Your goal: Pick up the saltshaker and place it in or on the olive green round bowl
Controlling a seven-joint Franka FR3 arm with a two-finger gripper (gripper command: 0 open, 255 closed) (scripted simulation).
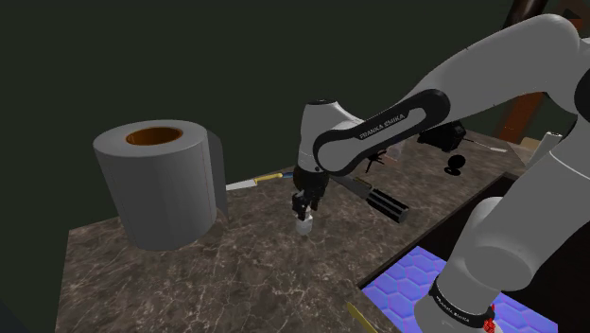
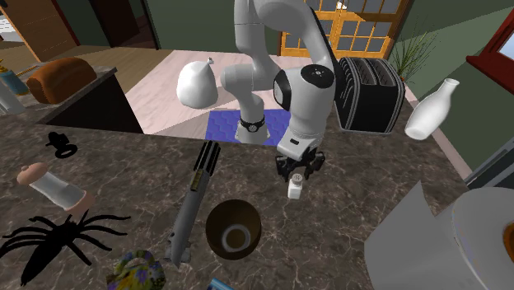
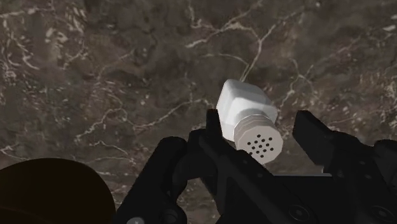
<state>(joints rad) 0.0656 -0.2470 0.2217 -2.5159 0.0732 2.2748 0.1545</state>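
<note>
The saltshaker [image 3: 249,118] is a small white block with a round perforated cap, standing on the dark marble counter [image 3: 95,70]. My gripper [image 3: 259,130] is open and straddles it: one finger [image 3: 213,137] sits against its side, and the other finger [image 3: 315,137] leaves a small gap. From the second exterior view the gripper [image 2: 296,171] hangs just over the saltshaker [image 2: 294,191], and the dark olive-brown round bowl [image 2: 233,228] sits a short way off toward that view's lower left. In the shoulder view the saltshaker [image 1: 303,225] shows under the gripper [image 1: 301,210]. The bowl's dark rim [image 3: 51,191] shows beside the hand.
A large grey paper roll [image 1: 161,180] stands at the shoulder view's left. A long dark handle-like object [image 2: 191,202] lies beside the bowl. A black toy spider [image 2: 58,235], a toaster [image 2: 371,95] and a white bottle [image 2: 430,111] also sit on the counter.
</note>
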